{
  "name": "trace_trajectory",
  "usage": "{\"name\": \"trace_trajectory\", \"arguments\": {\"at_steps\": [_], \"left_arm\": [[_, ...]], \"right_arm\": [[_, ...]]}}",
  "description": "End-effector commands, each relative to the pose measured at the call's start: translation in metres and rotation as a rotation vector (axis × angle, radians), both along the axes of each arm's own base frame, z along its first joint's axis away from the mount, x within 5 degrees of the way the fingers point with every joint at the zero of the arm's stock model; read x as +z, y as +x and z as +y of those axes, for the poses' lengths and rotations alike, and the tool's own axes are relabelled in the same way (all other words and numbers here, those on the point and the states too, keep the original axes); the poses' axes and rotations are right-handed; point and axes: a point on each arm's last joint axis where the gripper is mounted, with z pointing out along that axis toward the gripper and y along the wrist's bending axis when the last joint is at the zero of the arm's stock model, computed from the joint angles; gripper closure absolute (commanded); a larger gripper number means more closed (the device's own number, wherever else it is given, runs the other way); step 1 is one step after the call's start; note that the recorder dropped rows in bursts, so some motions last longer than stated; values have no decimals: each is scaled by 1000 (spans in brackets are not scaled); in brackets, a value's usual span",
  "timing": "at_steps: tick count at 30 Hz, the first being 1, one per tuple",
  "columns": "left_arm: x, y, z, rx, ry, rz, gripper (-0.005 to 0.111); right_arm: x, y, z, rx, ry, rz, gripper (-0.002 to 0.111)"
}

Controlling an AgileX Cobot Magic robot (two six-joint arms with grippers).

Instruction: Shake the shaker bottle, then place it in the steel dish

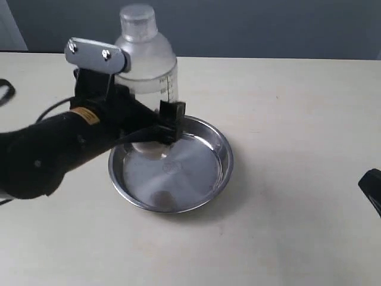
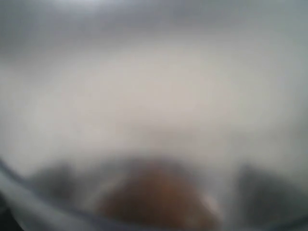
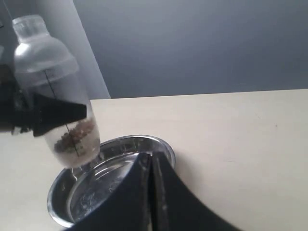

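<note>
The clear shaker bottle (image 1: 147,59) stands upright just above the far left rim of the steel dish (image 1: 205,196), its frosted dome and small cap on top. My left gripper (image 1: 156,122) is shut on its lower body. Seen from the right wrist, the bottle (image 3: 53,82) hangs a little above the dish (image 3: 115,149), with brown and pale grains at its bottom. The left wrist view is a blur of the bottle's wall with a brown mass of grains (image 2: 154,197). My right gripper (image 3: 151,161) is shut and empty, held above the table to the right of the dish.
The pale table (image 1: 297,149) stretches around the dish. A dark wall runs behind the table's far edge. A black cable (image 1: 5,90) lies at the far left edge. Part of the right arm (image 1: 372,187) shows at the right edge.
</note>
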Motion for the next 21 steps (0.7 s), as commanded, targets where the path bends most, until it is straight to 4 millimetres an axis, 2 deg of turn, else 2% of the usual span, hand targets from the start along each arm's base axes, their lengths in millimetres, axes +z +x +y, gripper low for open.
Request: {"name": "trace_trajectory", "arguments": {"at_steps": [1, 2, 5, 6, 7, 10, 11, 12, 14, 15, 16, 20, 21], "left_arm": [[20, -1, -7, -72, -64, -142, 107], [21, -1, -8, -90, -58, -151, 107], [-17, 7, -4, -9, -38, 12, 107], [-22, 7, -5, 5, -50, 39, 107], [-16, 9, -7, 2, -73, 26, 107], [38, 6, -13, -96, -110, -161, 107], [44, 5, -14, -123, -94, -179, 107], [39, 6, -13, -120, -69, -151, 107], [-2, 13, -7, -28, -42, 40, 107], [-12, 14, -7, -9, -39, 84, 106], [-14, 14, -7, -7, -42, 91, 106], [54, 7, -16, -129, -63, -169, 106], [54, 6, -15, -135, -41, -169, 106]], "right_arm": [[0, 0, 0, -4, 1, -4, 109], [0, 0, 0, -4, 1, -4, 109], [0, 0, 0, -4, 1, -4, 109], [0, 0, 0, -4, 1, -4, 109], [0, 0, 0, -4, 1, -4, 109], [0, 0, -1, -7, 2, -6, 109], [0, 0, -1, -7, 2, -6, 109], [0, 0, -1, -7, 2, -6, 109], [0, 0, -1, -7, 2, -6, 109], [0, 0, -1, -7, 2, -6, 109], [0, 0, 0, -5, 1, -5, 109], [0, 0, 0, -5, 1, -5, 109], [0, 0, 0, -5, 1, -5, 109]]}}
